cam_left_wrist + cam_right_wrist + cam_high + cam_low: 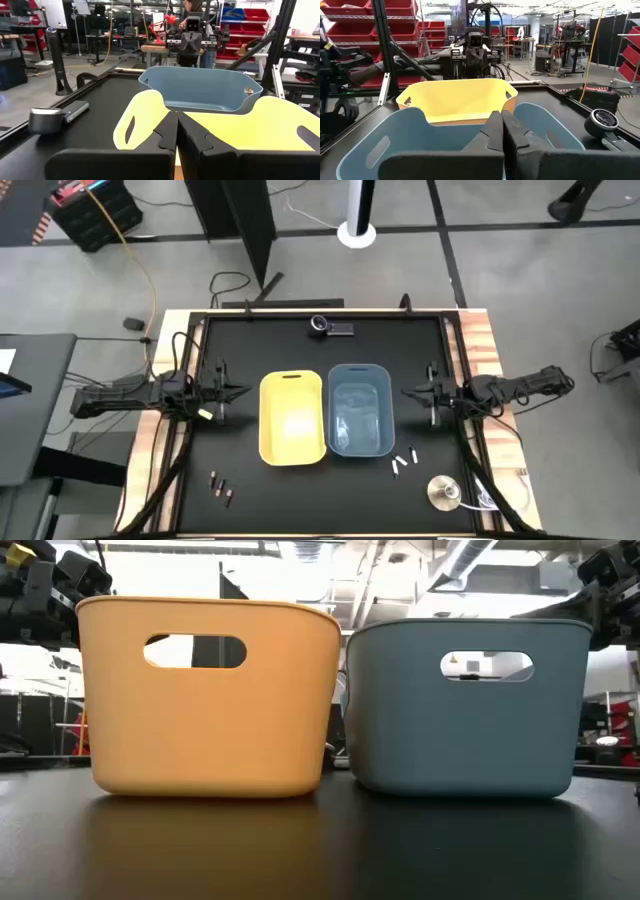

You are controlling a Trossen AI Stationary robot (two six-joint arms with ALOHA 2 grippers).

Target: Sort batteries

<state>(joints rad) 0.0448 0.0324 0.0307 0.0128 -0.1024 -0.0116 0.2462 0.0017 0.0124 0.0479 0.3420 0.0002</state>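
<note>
A yellow bin [292, 418] and a blue bin [360, 410] stand side by side at the table's middle. Three dark batteries [221, 487] lie near the front left. Three white batteries [403, 460] lie at the front right, near the blue bin's corner. My left gripper [238, 391] hovers left of the yellow bin, shut and empty; its fingers meet in the left wrist view [176, 131]. My right gripper [412, 392] hovers right of the blue bin, shut and empty, as the right wrist view [502, 131] shows.
A round silver disc [443, 492] lies at the front right corner. A small camera device [328, 327] sits at the far edge's middle. Wooden rails run along the table's left and right sides. Bare black table lies in front of both bins.
</note>
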